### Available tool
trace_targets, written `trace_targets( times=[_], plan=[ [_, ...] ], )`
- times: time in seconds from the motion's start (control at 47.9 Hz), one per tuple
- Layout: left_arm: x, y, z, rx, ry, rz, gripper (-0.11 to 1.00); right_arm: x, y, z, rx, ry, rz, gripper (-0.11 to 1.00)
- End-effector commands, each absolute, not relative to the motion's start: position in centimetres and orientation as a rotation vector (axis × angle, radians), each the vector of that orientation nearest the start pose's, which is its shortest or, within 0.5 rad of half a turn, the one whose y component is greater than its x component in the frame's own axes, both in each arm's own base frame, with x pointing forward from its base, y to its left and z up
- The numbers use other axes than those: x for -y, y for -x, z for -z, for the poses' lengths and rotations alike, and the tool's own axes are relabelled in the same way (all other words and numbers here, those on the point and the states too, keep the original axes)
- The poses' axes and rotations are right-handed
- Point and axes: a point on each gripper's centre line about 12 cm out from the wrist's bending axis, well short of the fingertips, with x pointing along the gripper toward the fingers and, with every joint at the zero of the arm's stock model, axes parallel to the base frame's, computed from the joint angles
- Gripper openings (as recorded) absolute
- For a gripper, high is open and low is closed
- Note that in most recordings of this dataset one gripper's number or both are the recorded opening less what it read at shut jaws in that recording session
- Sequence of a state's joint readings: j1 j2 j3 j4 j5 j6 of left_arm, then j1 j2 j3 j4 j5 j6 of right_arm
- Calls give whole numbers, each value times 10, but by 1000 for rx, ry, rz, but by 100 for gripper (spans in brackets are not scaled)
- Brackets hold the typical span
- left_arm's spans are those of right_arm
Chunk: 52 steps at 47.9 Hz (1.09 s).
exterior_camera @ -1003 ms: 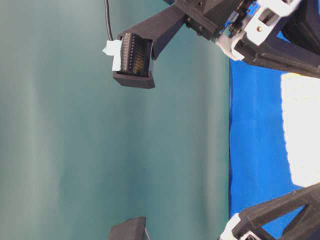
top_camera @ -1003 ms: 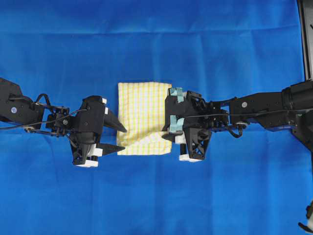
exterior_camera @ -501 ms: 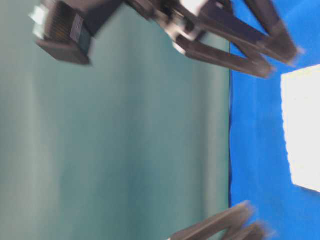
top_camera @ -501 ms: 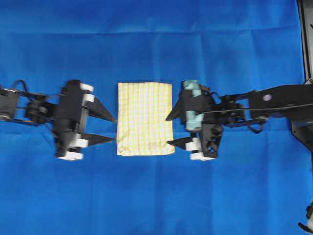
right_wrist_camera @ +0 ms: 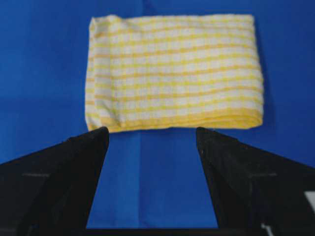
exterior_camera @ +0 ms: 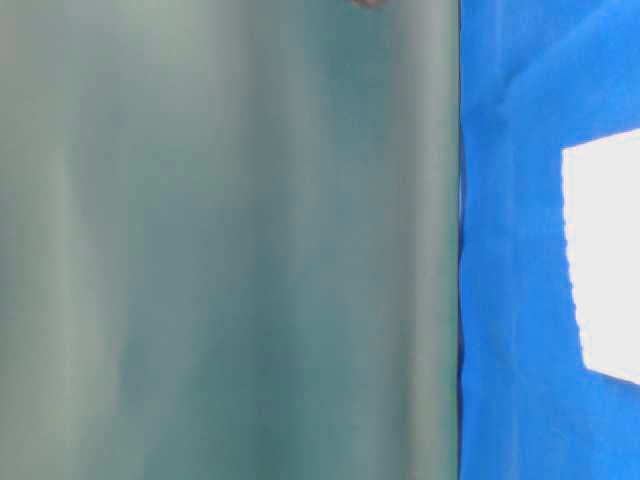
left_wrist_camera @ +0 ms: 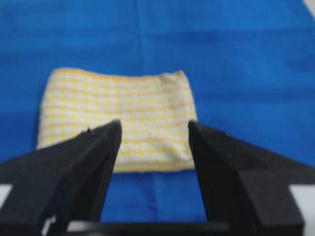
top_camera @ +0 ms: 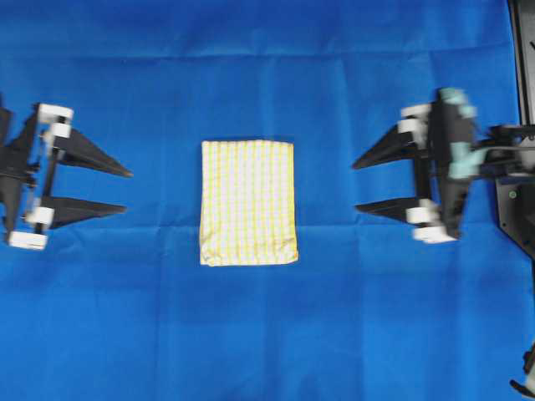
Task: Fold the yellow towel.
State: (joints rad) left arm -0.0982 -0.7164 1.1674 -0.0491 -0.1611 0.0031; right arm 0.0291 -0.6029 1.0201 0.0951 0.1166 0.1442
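Observation:
The yellow towel (top_camera: 248, 203) lies folded into a neat upright rectangle on the middle of the blue cloth, white with yellow checks; it shows too in the left wrist view (left_wrist_camera: 118, 118), the right wrist view (right_wrist_camera: 174, 71) and, washed out, the table-level view (exterior_camera: 605, 270). My left gripper (top_camera: 127, 190) hangs open far to its left, empty. To the towel's right, my right gripper (top_camera: 354, 184) is open and empty, well apart from it. Both point their fingertips at the towel.
A large blue cloth (top_camera: 267, 334) covers the whole table. A dark frame edge (top_camera: 520, 67) runs down the far right. In the table-level view a grey-green wall (exterior_camera: 230, 240) fills the left side.
Both arms have pulled back from the towel, left arm leftward and right arm rightward. The right gripper opened and let go of the towel's edge, which now lies flat.

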Motion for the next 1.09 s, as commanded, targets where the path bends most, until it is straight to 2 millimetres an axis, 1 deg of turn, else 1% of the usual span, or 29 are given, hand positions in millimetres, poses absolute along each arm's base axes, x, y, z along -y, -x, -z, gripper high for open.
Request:
trace_targets(
  times=[0.0, 0.104, 0.292, 0.439, 0.606, 0.794, 0.919, 1.065],
  plan=[
    [18, -219, -237, -241, 31, 73, 49, -8, -241, -239, -468, -221, 15, 71],
    [13, -204, -233, -231, 34, 56, 49, -7, -219, -240, -418, -213, 9, 71],
    [7, -184, -224, -205, 40, 34, 49, -6, -187, -232, -329, -214, 2, 71],
    [7, -172, -216, -199, 39, 35, 49, -5, -173, -222, -301, -215, 3, 71],
    [7, -162, -204, -205, 42, 35, 49, -2, -167, -210, -307, -218, 19, 71],
    [6, -155, -193, -211, 44, 35, 49, -1, -166, -199, -303, -220, 30, 71],
    [6, -154, -194, -206, 41, 35, 49, 0, -166, -194, -300, -226, 33, 71],
    [6, -154, -193, -211, 41, 35, 49, 0, -167, -193, -301, -225, 34, 71]
  ],
)
